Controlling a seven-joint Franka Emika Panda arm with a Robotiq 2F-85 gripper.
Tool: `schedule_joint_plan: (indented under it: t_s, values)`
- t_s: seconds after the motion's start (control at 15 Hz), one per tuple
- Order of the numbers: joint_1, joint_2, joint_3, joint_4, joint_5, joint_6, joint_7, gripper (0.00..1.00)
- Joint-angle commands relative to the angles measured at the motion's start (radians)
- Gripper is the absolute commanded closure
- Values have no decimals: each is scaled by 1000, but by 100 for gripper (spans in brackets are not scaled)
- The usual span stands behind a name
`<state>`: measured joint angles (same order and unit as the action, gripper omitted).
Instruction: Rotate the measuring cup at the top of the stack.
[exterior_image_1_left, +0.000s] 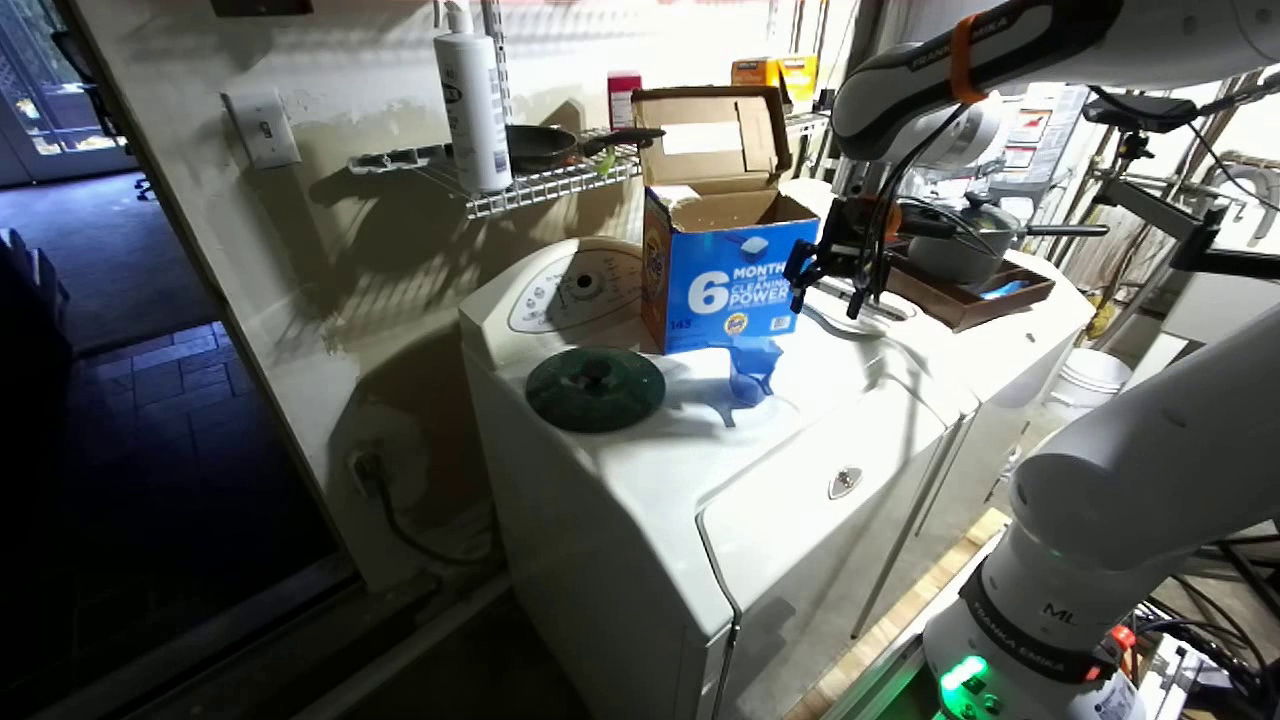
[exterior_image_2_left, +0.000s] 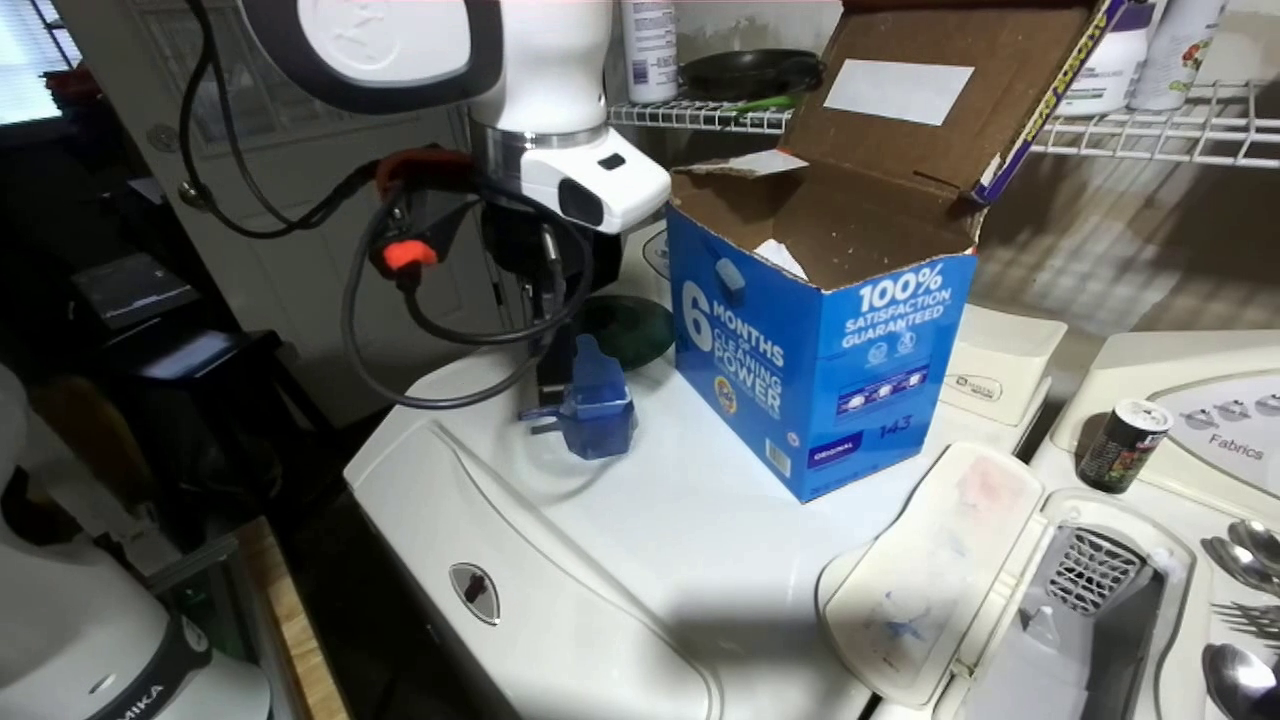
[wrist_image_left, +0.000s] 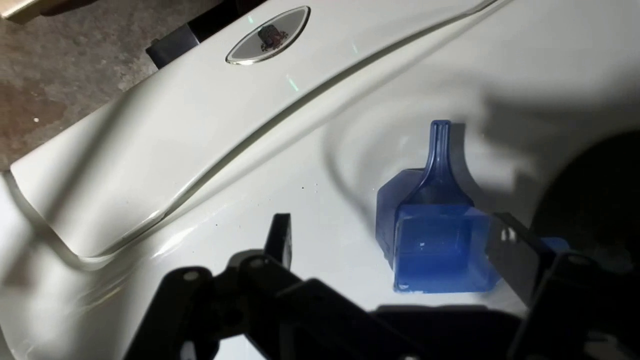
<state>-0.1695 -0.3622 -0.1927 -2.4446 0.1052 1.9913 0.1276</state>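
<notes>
It looks like a home laundry: the bench (exterior_image_1_left: 690, 455), a white appliance with a dial (exterior_image_1_left: 585, 282), bears a "cleaning power" box (exterior_image_1_left: 728, 262). In an exterior view, a wire shelf (exterior_image_2_left: 1190, 146) with a pan (exterior_image_2_left: 750, 73) spans twelve to two o'clock; a panel (exterior_image_2_left: 1225, 428) at three reads "Fabrics".

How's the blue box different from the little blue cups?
The box is much bigger than the cups. The box has white lettering; the cups show none. The box is cardboard; the cups look like see-through plastic. Both are blue and on the white machine.

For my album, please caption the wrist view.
Open robot gripper near stacked blue measuring cups on a white appliance.
</notes>
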Motion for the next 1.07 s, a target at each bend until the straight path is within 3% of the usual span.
schedule_joint_plan:
  t_s: [0.0,0.47,1.0]
  values:
    - [0,107,-7,68,29,3,-48,0]
    - [3,224,-5,100,57,102,-52,0]
    - [11,310,5,138,159,115,-84,0]
